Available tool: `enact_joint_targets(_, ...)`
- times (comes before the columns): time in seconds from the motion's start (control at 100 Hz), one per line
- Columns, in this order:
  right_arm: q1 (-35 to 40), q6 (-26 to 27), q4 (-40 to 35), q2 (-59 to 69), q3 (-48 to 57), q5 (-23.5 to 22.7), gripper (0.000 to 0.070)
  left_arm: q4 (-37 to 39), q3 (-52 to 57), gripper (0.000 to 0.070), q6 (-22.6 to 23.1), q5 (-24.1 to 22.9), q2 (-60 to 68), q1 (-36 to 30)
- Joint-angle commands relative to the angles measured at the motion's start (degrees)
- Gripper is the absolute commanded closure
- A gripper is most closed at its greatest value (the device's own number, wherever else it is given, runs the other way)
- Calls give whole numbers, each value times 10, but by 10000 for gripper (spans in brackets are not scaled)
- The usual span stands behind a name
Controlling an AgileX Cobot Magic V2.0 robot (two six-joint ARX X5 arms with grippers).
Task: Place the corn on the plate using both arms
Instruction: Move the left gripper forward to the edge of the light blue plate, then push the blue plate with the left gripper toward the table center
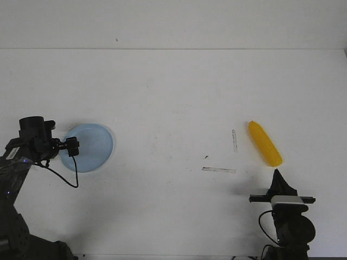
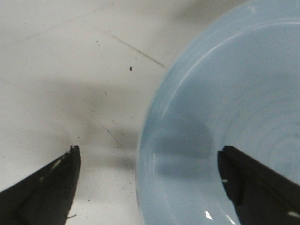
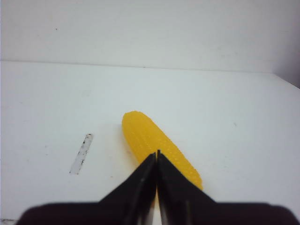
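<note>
The yellow corn (image 1: 264, 143) lies on the white table at the right, slanting from far-left to near-right. My right gripper (image 1: 277, 173) is shut and empty, its tip just in front of the corn's near end; in the right wrist view the corn (image 3: 150, 138) lies beyond the closed gripper (image 3: 156, 153). The pale blue plate (image 1: 92, 147) rests on the table at the left. My left gripper (image 1: 71, 147) is open over the plate's left rim. In the left wrist view one finger is over the table, the other over the plate (image 2: 225, 103).
Two grey tape strips lie on the table left of the corn, one upright (image 1: 234, 140) and one flat (image 1: 218, 170); the first also shows in the right wrist view (image 3: 81, 153). A black cable (image 1: 65, 176) hangs from the left arm.
</note>
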Motion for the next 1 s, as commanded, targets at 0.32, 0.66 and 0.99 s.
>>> enact_joint_targets(0.32, 0, 7, 4, 0, -1, 0, 694, -10, 9, 592, 3, 1, 9, 3)
enact_joint_targets(0.66, 0, 7, 4, 0, -1, 0, 694, -20, 9, 700, -2, 1, 9, 3)
enact_joint_targets(0.99, 0, 7, 4, 0, -1, 0, 694, -25, 21, 700, -37, 68, -10, 0)
